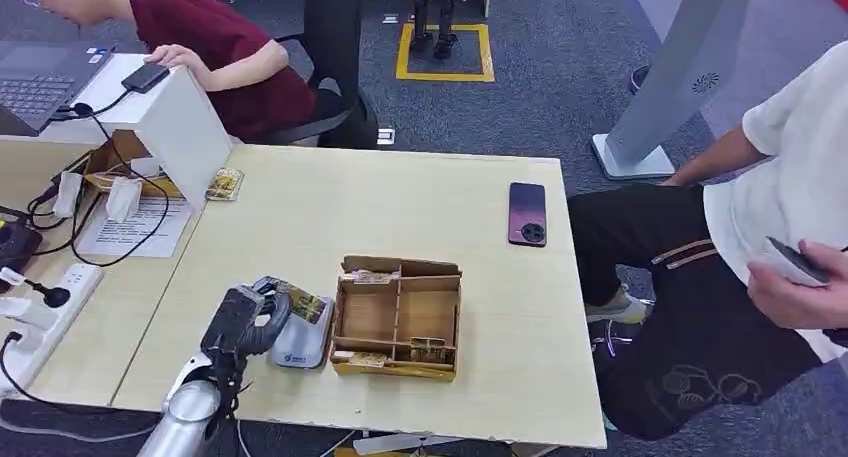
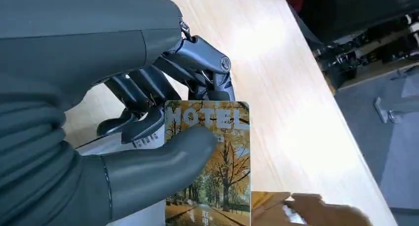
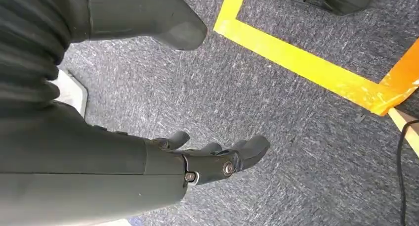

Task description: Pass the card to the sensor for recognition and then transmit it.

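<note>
Left robot hand [image 2: 163, 122]: dark grey ribbed wrist cover, thick matte grey thumb, glossy darker metallic fingers, round screws at the knuckles. Silver tubular forearm in head view. Right robot hand [image 3: 197, 157]: same grey shell, dark fingers, two silver screw heads on the side.

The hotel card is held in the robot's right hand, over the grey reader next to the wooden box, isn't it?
Not quite: the left hand holds the hotel card, as the left wrist view shows. It is over the grey reader next to the wooden box.
</note>
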